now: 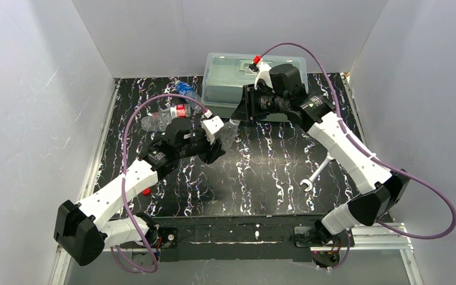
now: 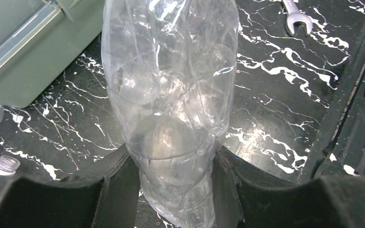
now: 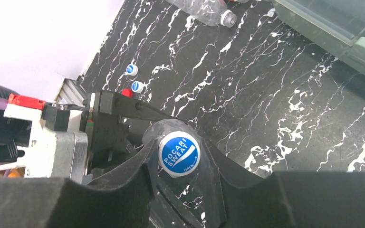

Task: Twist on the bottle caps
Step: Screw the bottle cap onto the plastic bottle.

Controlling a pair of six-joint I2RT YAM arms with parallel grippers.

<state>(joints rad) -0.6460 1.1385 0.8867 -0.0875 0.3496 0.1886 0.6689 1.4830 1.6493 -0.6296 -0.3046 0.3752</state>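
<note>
My left gripper (image 1: 217, 145) is shut on the plain clear bottle (image 1: 228, 132) and holds it off the table, neck toward the right arm. In the left wrist view its fingers (image 2: 119, 190) squeeze the bottle's body (image 2: 171, 95). My right gripper (image 1: 241, 111) is shut on a blue-and-white cap (image 3: 179, 154) that sits at the bottle's mouth, with the clear shoulder (image 3: 164, 129) just behind it. Two more blue-and-white caps (image 3: 131, 69) (image 3: 137, 86) lie on the table. A red cap (image 1: 146, 191) lies beside the left arm.
A red-label bottle (image 1: 169, 114) and a blue-label bottle (image 1: 187, 90) lie at the back left, one with its mouth open (image 3: 228, 18). The translucent lidded box (image 1: 237, 74) stands at the back. A silver wrench (image 1: 316, 175) lies at the right.
</note>
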